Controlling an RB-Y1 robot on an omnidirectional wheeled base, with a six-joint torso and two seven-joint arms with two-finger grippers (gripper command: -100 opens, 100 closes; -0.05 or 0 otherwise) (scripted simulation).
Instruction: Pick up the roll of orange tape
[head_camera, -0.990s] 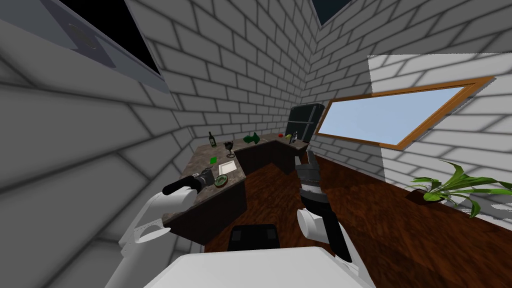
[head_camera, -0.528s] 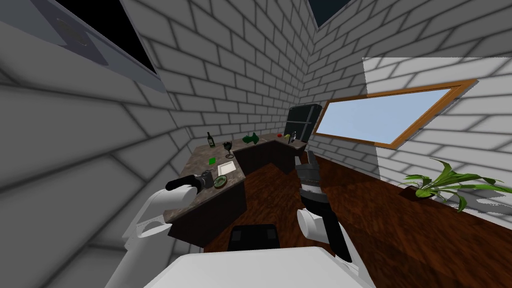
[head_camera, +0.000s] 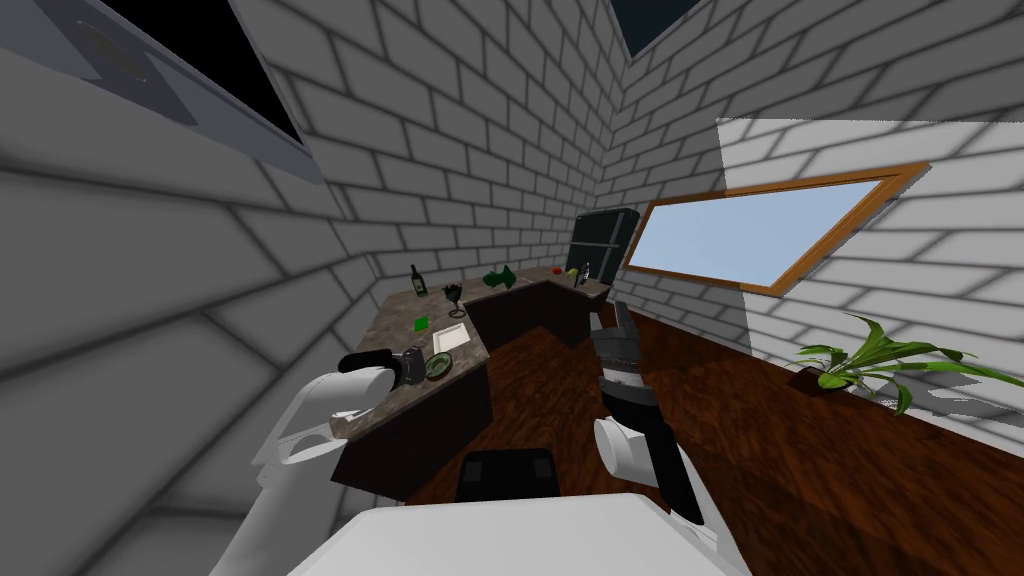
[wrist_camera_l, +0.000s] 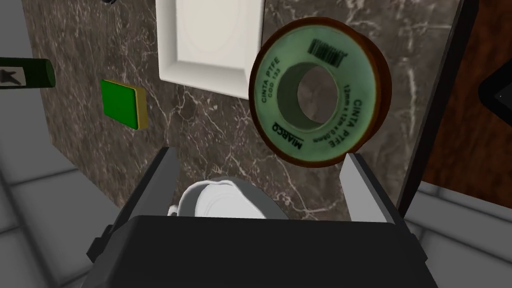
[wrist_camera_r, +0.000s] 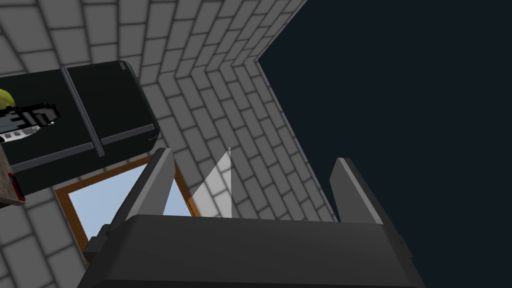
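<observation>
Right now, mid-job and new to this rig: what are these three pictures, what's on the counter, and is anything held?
This is a two-armed robot. The wide picture comes from its head, looking down at a marble-patterned counter. The other two come from cameras on each hand, looking between two blade fingers. The left gripper hangs open over the counter; the tape roll, green-faced with a brown-orange rim, lies just past its fingertips, ungripped. Nearby are a white tray, a green block, a dark bottle and, under the hand, a white cup. The right gripper is open and empty, off to the counter's side.
</observation>
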